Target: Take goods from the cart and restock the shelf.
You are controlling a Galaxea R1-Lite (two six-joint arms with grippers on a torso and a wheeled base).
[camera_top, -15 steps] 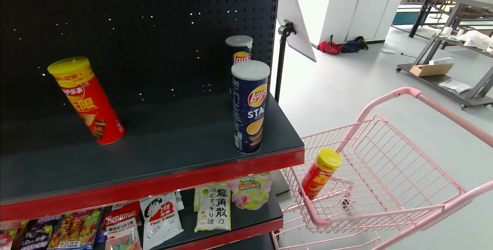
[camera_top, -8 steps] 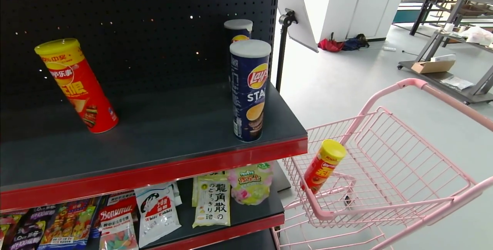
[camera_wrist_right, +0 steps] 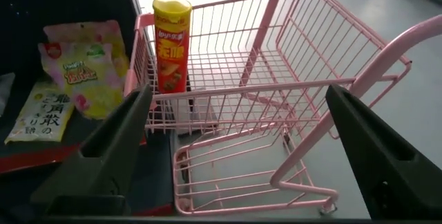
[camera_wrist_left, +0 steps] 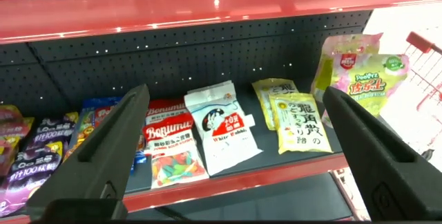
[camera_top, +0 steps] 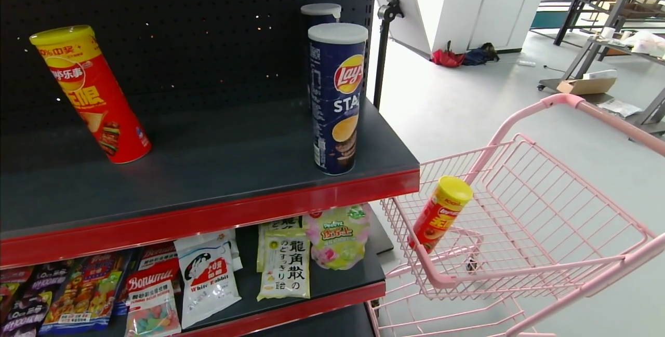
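Left jaws wide apart, empty, before lower-shelf snack bags [camera_wrist_left: 221,131]; right jaws likewise, before red can [camera_wrist_right: 171,44] in cart [camera_wrist_right: 262,86].

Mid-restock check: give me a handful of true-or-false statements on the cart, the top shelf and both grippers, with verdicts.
1. The pink cart holds a single yellow-lidded can. True.
2. That can lies flat on the cart floor. False: it stands on end in the corner next to the shelf.
3. The front blue can and rear blue can stand on the top shelf. True.
4. The right gripper is shut on a can. False: it is open and empty, facing the cart.
5. The left gripper is open, facing the snack bags on the lower shelf. True.
6. The top shelf carries no red can. False: a tall red can stands at its left.
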